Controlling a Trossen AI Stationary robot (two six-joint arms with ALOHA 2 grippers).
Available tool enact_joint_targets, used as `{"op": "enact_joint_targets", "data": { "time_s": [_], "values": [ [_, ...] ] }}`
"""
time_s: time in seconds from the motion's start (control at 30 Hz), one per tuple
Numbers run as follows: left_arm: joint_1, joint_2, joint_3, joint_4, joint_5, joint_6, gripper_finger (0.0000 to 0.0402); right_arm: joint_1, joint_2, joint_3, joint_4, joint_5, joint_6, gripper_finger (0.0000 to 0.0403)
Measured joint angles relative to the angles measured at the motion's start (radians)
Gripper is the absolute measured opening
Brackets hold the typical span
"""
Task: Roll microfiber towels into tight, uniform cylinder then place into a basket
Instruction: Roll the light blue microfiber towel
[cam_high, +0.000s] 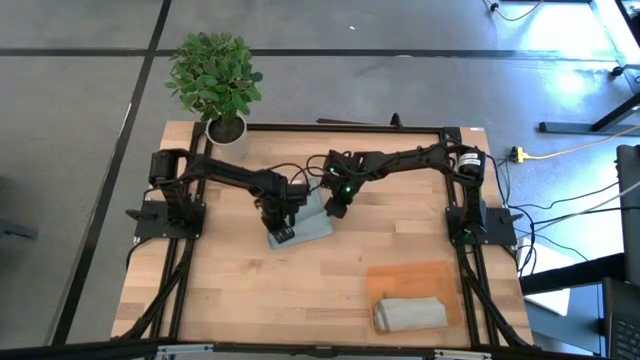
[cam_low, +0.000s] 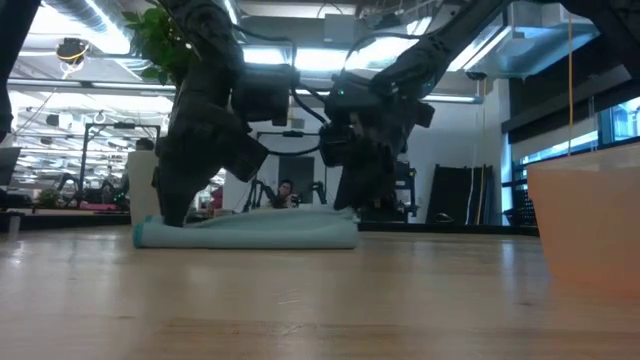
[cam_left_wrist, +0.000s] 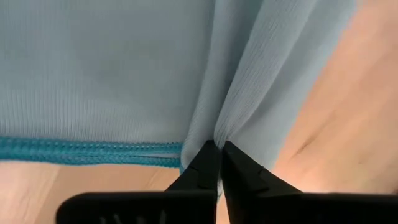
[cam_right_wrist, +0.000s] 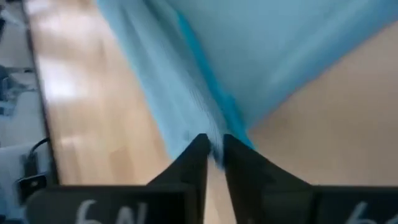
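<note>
A pale blue towel (cam_high: 302, 226) lies folded near the middle of the table (cam_high: 240, 300), and both arms are bent down over it. The left gripper (cam_left_wrist: 217, 149) is pinched shut on a fold of the towel beside its teal hem. The right gripper (cam_right_wrist: 214, 146) is at the towel's other end, with its fingers narrowly parted around the cloth edge (whether that edge is truly clamped cannot be told).

For a tight, even roll, both ends are best turned at the same pace, with the cloth kept taut between the two grippers and pressed low against the wood; a slack middle would probably give a lumpy cylinder.

A second towel (cam_high: 410, 313), grey-beige and already rolled, sits in the orange basket (cam_high: 412, 276) at the table's near right corner, well apart from the arms.

The surface is pale wood planking inside a black frame, with a potted plant (cam_high: 215, 80) at the far left corner. Beyond it, the low view shows an open workshop with ceiling lights, desks and a seated person far off.
</note>
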Motion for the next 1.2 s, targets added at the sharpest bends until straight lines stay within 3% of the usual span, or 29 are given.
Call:
{"op": "enact_joint_targets", "data": {
  "time_s": [0.13, 0.4, 0.57, 0.87, 1.2],
  "values": [
    [-0.008, 0.0, 0.0, 0.002, -0.024, -0.018, 0.0022, -0.001, 0.0, -0.001, 0.0, 0.054, -0.002, 0.0088],
    [0.001, 0.0, 0.001, 0.012, -0.044, -0.019, 0.0079, 0.0, 0.0, -0.001, 0.009, 0.05, -0.005, 0.0167],
    [0.027, -0.006, 0.001, -0.003, -0.034, -0.034, 0.0088, -0.002, -0.005, -0.001, 0.004, 0.046, -0.002, 0.0205],
    [0.076, -0.11, 0.003, -0.062, -0.086, -0.048, 0.0088, -0.022, -0.012, 0.021, -0.012, -0.034, -0.006, 0.0212],
    [0.057, -0.343, 0.003, -0.129, -0.253, -0.125, 0.0089, -0.021, -0.013, 0.068, -0.013, -0.041, -0.009, 0.021]
  ]
}}
